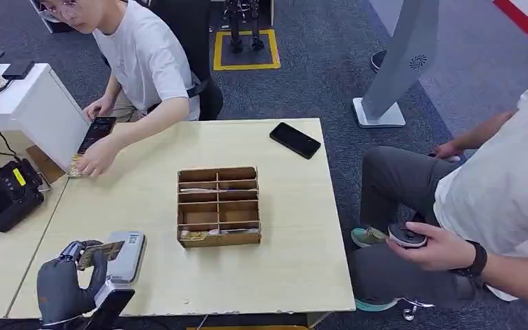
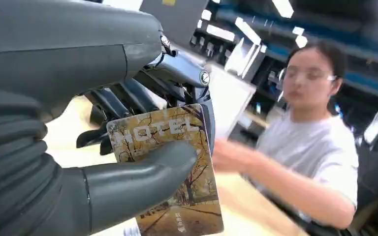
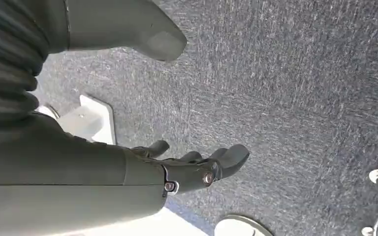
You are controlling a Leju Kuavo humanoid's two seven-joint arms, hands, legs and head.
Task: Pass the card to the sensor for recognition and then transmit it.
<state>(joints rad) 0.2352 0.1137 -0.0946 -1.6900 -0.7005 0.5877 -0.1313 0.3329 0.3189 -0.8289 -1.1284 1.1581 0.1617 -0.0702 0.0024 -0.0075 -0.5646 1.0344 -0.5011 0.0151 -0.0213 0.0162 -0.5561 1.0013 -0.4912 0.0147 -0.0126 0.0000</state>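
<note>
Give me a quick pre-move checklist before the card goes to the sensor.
1. Card held: ok. The left hand pinches the hotel card between thumb and fingers.
2. Card over the sensor: ok, roughly. It sits at the grey sensor unit at the table's near left edge; contact cannot tell.
3. Recognition confirmed: cannot tell, no indicator is visible.
4. Right hand free: ok, open, hanging over the carpet.
5. Receiver ready: not ok. The person's hand across the table is busy at some cards beside a phone there.
6. Wooden divider box out of the way: ok.
</note>
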